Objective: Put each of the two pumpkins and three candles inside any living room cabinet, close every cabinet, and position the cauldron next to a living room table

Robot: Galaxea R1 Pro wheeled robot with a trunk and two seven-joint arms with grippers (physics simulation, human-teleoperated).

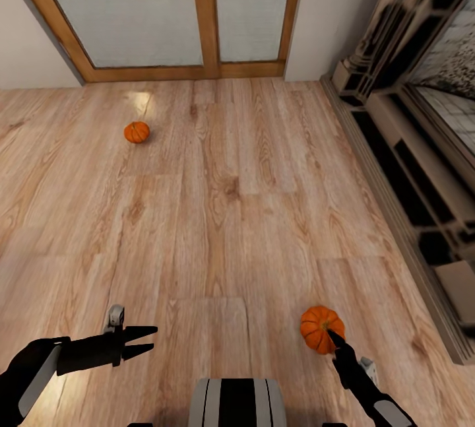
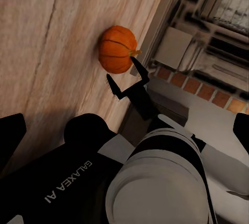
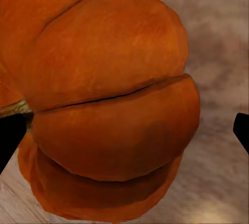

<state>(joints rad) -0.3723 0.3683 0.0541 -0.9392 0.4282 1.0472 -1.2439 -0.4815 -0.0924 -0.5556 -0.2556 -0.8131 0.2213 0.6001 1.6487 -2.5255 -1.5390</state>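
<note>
Two ribbed orange pumpkins lie on the wood floor. The far pumpkin [image 1: 136, 132] rests alone toward the glass doors. The near pumpkin [image 1: 321, 328] [image 2: 117, 48] [image 3: 109, 99] sits just ahead of my right side. My right gripper [image 1: 334, 341] [image 2: 122, 69] [image 3: 125, 133] is open at it, with one fingertip [image 3: 10, 137] at the stem and the pumpkin still in front of the fingertips. My left gripper [image 1: 146, 340] hovers open over the floor at lower left, holding nothing. The candles, cabinet, cauldron and table are out of view.
An ornate grey-black fireplace surround [image 1: 409, 123] with a raised hearth edge runs along the right. Wood-framed glass doors [image 1: 204, 18] close the far wall. My own base [image 1: 237, 402] is at the bottom centre. Open floor lies between the pumpkins.
</note>
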